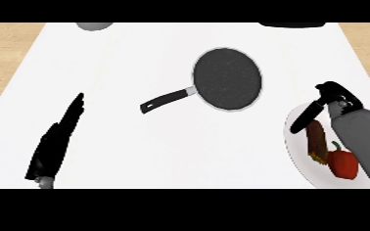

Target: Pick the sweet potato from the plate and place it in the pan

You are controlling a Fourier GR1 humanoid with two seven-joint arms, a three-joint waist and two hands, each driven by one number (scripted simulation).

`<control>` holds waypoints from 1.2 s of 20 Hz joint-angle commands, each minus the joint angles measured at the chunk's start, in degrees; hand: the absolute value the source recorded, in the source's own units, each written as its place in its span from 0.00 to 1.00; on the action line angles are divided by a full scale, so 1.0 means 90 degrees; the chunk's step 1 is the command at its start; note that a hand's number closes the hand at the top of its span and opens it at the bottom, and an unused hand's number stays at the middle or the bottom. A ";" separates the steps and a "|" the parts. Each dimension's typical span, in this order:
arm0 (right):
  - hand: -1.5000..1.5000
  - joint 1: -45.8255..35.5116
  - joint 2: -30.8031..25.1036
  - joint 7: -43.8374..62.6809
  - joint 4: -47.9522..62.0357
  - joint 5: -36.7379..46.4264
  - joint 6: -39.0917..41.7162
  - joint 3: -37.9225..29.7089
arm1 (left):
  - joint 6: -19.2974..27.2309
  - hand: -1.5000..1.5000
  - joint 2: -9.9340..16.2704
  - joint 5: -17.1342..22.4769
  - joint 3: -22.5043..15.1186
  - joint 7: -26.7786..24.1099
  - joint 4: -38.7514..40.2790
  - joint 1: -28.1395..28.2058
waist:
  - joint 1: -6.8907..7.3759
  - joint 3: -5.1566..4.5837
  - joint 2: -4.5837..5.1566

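Note:
A brown sweet potato lies on a white plate at the right edge, with a red bell pepper beside it. My right hand hovers over the plate's far part, fingers curled and thumb pointing down toward the sweet potato, holding nothing. A black pan with a silver rim sits mid-counter, its handle pointing toward the lower left. At the lower left, my left hand rests open with straight fingers.
A grey round object shows at the far edge on the left, and a dark object at the far right. The white counter has wooden strips on both sides.

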 commanded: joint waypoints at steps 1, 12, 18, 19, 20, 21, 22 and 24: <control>0.00 -0.0020 0.0066 0.1267 0.0212 -0.0046 0.0506 0.0106 | -0.0001 0.50 -0.0039 -0.0056 0.0019 0.0091 -0.0050 -0.0059 | -0.0071 0.0000 -0.0015; 0.00 -0.0076 0.0582 0.1240 0.0849 0.0216 0.0239 0.0363 | -0.0047 0.50 -0.0176 -0.0128 0.0096 0.0134 -0.0236 0.0143 | -0.0036 0.0003 -0.0010; 0.00 -0.0220 0.0620 0.1288 0.1040 0.0220 0.0324 0.0238 | -0.0252 0.50 -0.0042 -0.0044 0.0396 0.0206 -0.0169 -0.0025 | -0.0053 0.0002 -0.0007; 0.00 0.0336 0.0359 0.0938 0.0729 0.0264 0.0210 0.0216 | -0.0215 0.50 -0.0124 -0.0147 0.0296 0.0157 -0.0246 0.0133 | -0.0112 0.0003 -0.0023; 0.00 -0.0059 0.0409 0.0945 0.1012 0.0211 0.0437 0.0118 | -0.0177 0.50 -0.0257 -0.0285 0.0252 -0.0168 0.0151 0.0046 | -0.0084 0.0002 -0.0006; 0.00 0.0401 0.0476 0.0883 0.0859 0.0388 0.0107 0.0314 | -0.0100 0.50 -0.0305 -0.0281 0.0250 -0.0298 0.0058 0.0359 | -0.0095 0.0001 -0.0018; 0.00 0.0233 0.0597 0.0750 0.1212 0.0443 0.0120 0.0300 | 0.0050 0.50 -0.0441 -0.0459 0.0041 0.0266 -0.0272 -0.0014 | -0.0073 0.0007 -0.0007; 0.00 0.0364 0.0473 0.0868 0.0904 0.0421 0.0274 0.0256 | -0.0175 0.50 -0.0315 -0.0335 0.0204 0.0038 -0.0189 0.0249 | -0.0092 0.0003 -0.0019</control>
